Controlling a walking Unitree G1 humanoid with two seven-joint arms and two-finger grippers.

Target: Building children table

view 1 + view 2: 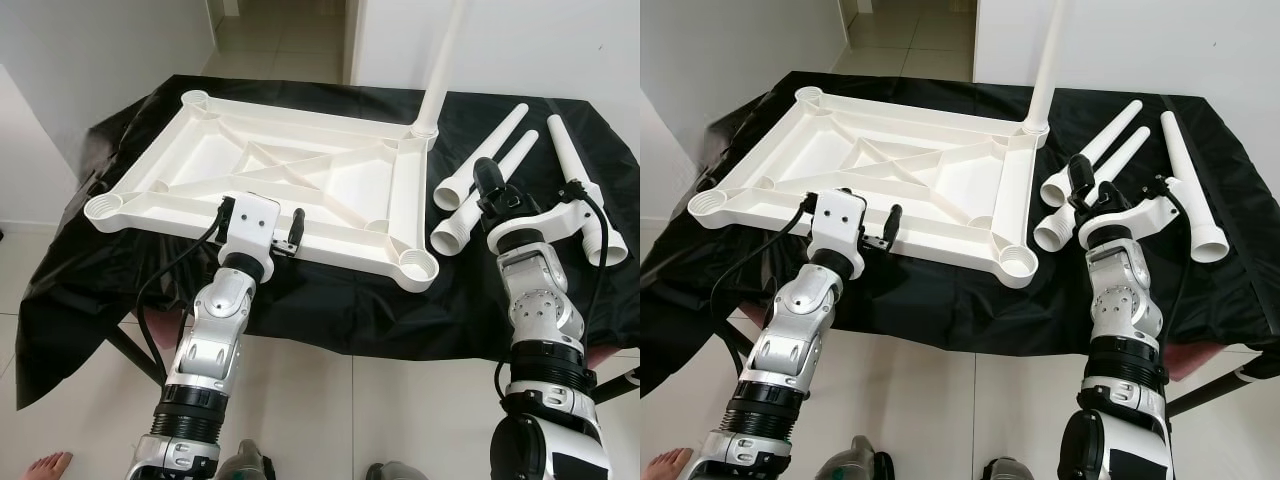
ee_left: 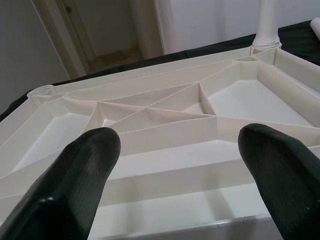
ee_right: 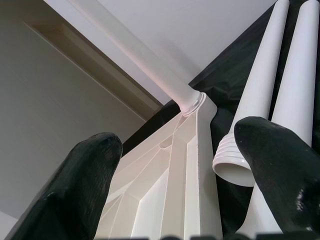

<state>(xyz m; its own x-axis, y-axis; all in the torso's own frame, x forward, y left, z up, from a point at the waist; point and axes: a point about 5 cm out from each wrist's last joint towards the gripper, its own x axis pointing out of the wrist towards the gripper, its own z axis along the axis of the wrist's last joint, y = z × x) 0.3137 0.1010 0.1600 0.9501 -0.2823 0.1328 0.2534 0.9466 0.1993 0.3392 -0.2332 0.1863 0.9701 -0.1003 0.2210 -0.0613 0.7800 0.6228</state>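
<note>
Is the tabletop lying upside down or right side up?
Upside down. The tabletop shows its ribbed underside and open corner sockets facing up, with one leg standing upright in the far right corner socket.

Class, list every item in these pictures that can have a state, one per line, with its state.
Tabletop: lying upside down on the black cloth.
Fitted leg: standing upright in the far right corner socket.
Three loose legs: lying on the cloth, right of the tabletop.
Other three corner sockets: empty.
Left gripper: open, over the tabletop's near edge.
Right gripper: open, by the loose legs.
</note>
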